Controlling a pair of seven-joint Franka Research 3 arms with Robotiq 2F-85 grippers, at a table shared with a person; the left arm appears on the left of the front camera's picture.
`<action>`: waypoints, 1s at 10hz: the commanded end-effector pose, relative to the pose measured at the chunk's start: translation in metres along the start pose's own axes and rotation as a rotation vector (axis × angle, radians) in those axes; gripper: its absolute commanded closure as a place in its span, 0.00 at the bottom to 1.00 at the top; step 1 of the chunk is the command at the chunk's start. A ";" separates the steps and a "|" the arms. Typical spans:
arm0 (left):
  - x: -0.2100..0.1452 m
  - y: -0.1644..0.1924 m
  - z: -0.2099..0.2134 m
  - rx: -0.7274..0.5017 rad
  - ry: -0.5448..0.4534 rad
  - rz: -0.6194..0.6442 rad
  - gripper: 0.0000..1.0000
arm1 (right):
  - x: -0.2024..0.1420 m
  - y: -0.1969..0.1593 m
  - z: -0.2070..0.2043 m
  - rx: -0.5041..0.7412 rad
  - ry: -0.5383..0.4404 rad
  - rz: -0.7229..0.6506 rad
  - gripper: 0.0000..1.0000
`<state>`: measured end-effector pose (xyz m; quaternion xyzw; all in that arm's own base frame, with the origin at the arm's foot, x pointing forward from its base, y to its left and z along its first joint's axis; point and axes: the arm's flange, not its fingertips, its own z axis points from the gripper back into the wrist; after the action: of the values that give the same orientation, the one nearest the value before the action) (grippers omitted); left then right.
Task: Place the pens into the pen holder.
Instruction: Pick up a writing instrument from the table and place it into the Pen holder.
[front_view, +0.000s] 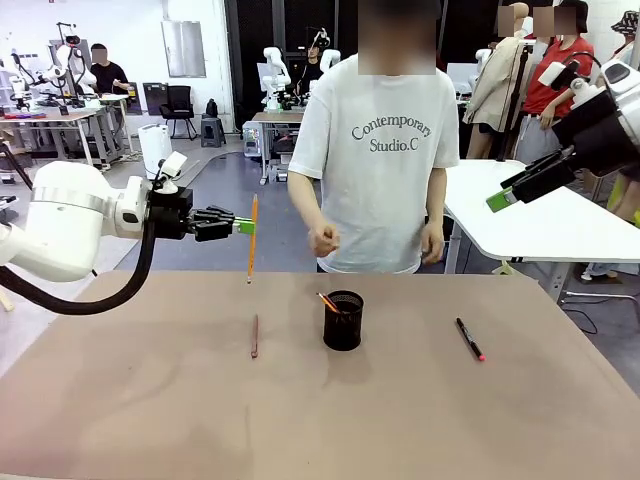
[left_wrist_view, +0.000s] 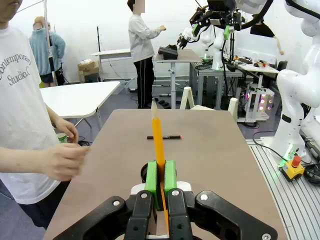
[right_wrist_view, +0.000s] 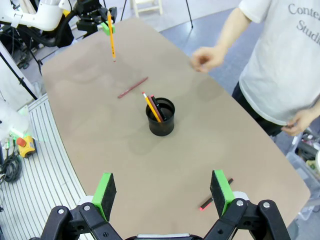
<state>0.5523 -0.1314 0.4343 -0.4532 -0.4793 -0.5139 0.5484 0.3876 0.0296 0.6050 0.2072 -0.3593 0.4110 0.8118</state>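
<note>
Pencil placement is the step in hand. Your left gripper is clamped on the yellow-orange pencil, which hangs close to upright above the table, well to the left of the pen holder and nearer the far edge.

Your right gripper is spread wide and carries nothing. It is raised off to the right, so you can leave it out of this move.

The holder stands upright near the middle of the table. Its leaning sticks, an orange pencil and at least one darker one, tilt toward your left rim. That probably leaves the freer gap on the right of the opening.

- **Travel:** Carry the pencil across at its present height and keep it vertical. Stop only when its lower end sits squarely over that gap.
- **Descent:** Come straight down and let the end pass well below the rim before you ease the pads apart. A release from higher up risks a bounce off the rim.
- **Cup:** The mesh cup looks light, so a sideways nudge could tip it.
- **Clearance:** Mind the person's hand, which hovers near the far edge.

The reddish-brown pencil lies flat left of the holder and the black marker lies flat to its right. Both wait their turn.
</note>
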 end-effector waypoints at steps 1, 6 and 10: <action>0.002 0.001 0.001 -0.006 -0.005 -0.004 1.00 | 0.001 0.000 0.000 0.006 -0.009 -0.001 0.00; 0.002 0.001 0.001 -0.006 -0.005 -0.004 1.00 | 0.001 0.000 0.000 0.006 -0.009 -0.001 0.00; 0.002 0.001 0.001 -0.006 -0.005 -0.004 1.00 | 0.001 0.000 0.000 0.006 -0.009 -0.001 0.00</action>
<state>0.5523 -0.1314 0.4343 -0.4532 -0.4793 -0.5139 0.5484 0.3876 0.0296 0.6050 0.2072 -0.3593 0.4110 0.8118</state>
